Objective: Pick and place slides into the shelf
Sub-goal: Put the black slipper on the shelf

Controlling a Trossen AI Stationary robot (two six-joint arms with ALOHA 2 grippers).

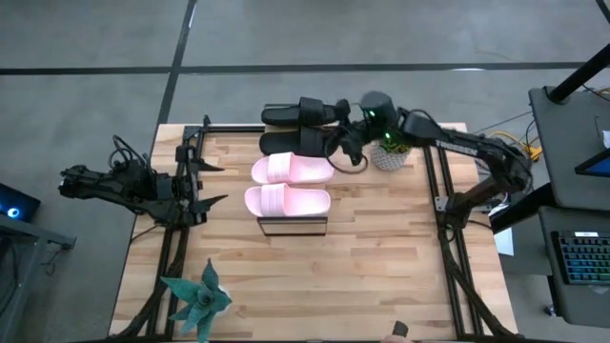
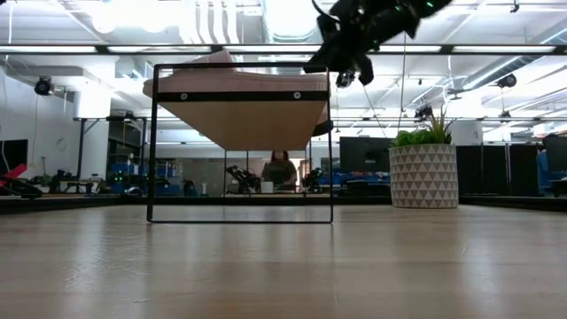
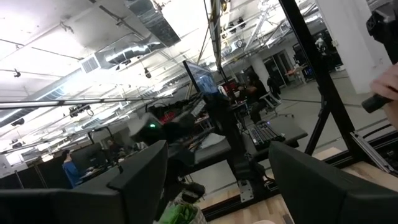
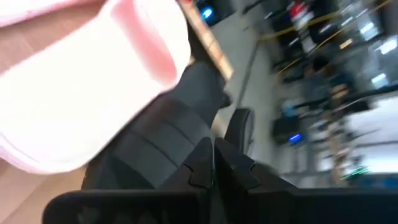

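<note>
- Right gripper (image 1: 345, 145), upper centre of the high view, is shut on nothing at the near black slide (image 1: 307, 141), right beside the pink slides (image 1: 288, 184) on the shelf (image 1: 292, 225); the other black slide (image 1: 303, 113) lies just above.
- Left gripper (image 1: 202, 181), at the left edge of the table (image 1: 372, 267), waits with fingers spread wide, holding nothing.
- Risk: the grip looks to be at the slide's edge, so it could pivot or slip; swinging it in could nudge a pink slide off the narrow plank; the potted plant (image 1: 389, 152) stands close to the arm.
</note>
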